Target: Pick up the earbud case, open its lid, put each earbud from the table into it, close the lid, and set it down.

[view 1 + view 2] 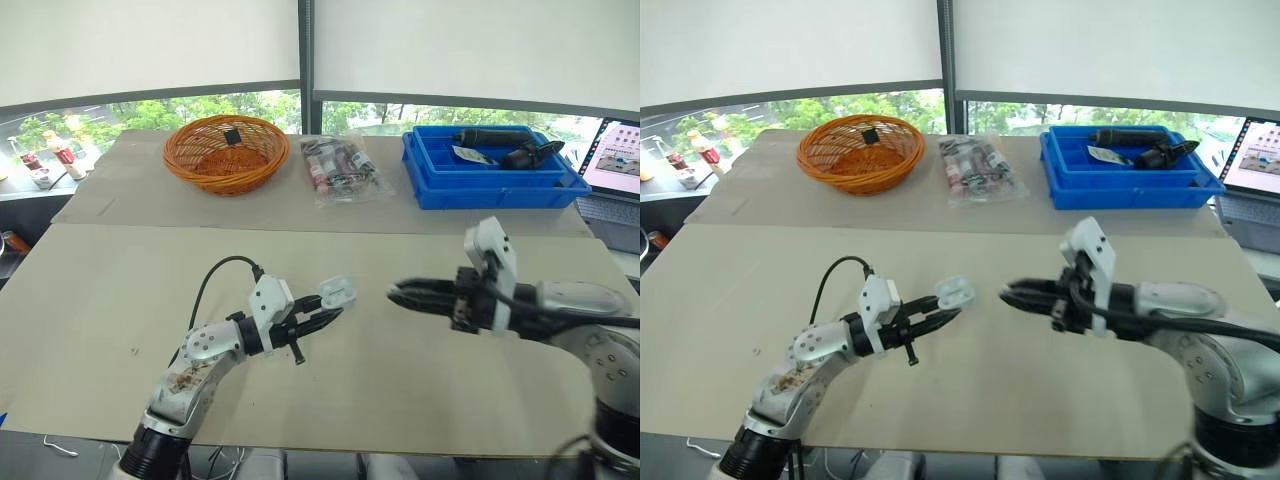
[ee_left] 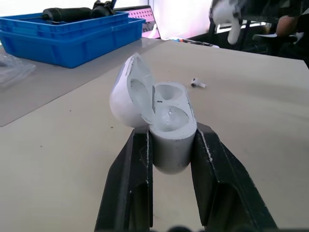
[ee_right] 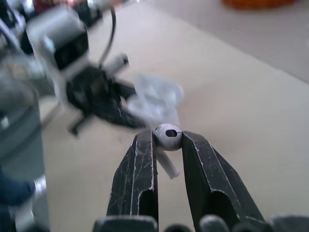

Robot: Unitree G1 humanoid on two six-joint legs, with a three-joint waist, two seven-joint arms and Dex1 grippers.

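Step in hand, as I judge it: seating the first earbud in the opened case.

- Left end effector (image 1: 322, 315): narrow, clamped on the lower body of the earbud case (image 2: 169, 121), held above the tabletop (image 1: 400, 400). The lid (image 2: 128, 92) is tipped back on its hinge and both wells are bare.
- Right end effector (image 1: 398, 292): narrow, pinching an earbud (image 3: 168, 137) by its round head, with the stem hanging below the fingertips.
- Second earbud (image 2: 198, 83): lying on the tabletop, apart from the case.

Relation: the case sits to the robot's left of the right end effector's tips, near but with a clear gap, and somewhat lower. The tips point toward the case.

Doing it well:
- Hold the case steady with its mouth toward the incoming earbud.
- Bring the stem in line with one well before closing the gap.
- Come in from the side away from the raised lid, so the fingers don't knock it shut.
- I cannot tell which well fits this earbud. Ease in slowly, and rotate or switch wells if it balks.
- Let go only once the head sits down in the well.
- Risk: the grip on the smooth head looks slight, and a sideways push could flick it out.
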